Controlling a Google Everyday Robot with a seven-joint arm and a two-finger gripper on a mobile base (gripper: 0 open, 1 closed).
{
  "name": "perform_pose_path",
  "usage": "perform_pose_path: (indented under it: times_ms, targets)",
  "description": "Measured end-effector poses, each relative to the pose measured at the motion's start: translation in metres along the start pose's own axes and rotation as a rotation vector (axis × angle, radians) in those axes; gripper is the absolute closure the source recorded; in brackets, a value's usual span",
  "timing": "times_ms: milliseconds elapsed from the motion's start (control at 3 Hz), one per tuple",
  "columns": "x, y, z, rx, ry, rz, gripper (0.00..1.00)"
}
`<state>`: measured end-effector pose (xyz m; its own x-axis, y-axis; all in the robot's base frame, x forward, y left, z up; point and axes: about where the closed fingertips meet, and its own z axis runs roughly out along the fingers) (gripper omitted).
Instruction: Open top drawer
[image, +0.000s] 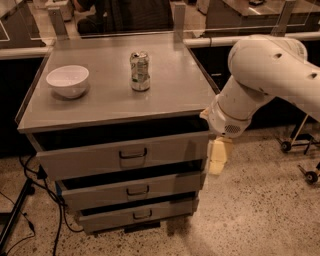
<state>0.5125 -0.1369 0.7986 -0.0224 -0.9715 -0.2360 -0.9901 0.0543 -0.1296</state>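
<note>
Presently, top drawer sits directly beneath the tabletop: rigid metal, probably weighty and stiff-sliding. Take hold at its central loop handle. Claw hangs at its 3 o'clock, apart; parted or closed, cannot tell.

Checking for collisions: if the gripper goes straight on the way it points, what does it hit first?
The gripper, right of the top drawer, points downward. It would probably meet the speckled floor first, just clear of the cabinet side, though depth is unclear.
</note>
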Motion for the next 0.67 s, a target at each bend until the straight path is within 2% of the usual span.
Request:
perform_pose_path:
  times_ms: [333, 667]
  targets:
    - [-0.006, -0.009, 0.018, -0.008, -0.003, -0.006, 0.0]
    - [-0.008, -0.006, 0.044, -0.038, -0.01, 0.002, 0.0]
